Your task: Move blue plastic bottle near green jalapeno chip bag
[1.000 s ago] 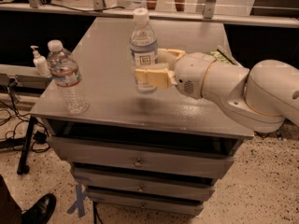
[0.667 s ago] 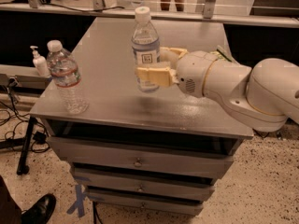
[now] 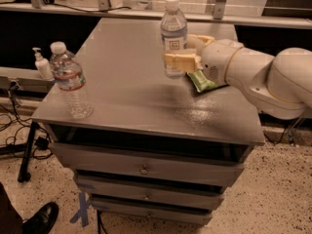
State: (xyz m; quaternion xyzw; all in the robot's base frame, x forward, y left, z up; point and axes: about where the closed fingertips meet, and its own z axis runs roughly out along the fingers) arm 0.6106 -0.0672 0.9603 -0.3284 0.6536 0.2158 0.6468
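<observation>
The blue plastic bottle is tall and clear with a white cap and a bluish-white label, and it is held upright in the air above the right part of the grey table top. My gripper reaches in from the right and is shut on the bottle's lower half; one cream finger lies across its front. The green jalapeno chip bag lies flat just right of the bottle. It is mostly hidden under my white arm. The bottle does not touch the table.
A ribbed clear bottle with a red-white label stands at the table's front left corner. A small white pump bottle sits on a ledge left of the table. Drawers are below the top. A shoe and cables are on the floor at left.
My gripper has carried the blue bottle to the right and farther back, next to the green bag. More of the bag now shows below my wrist.
</observation>
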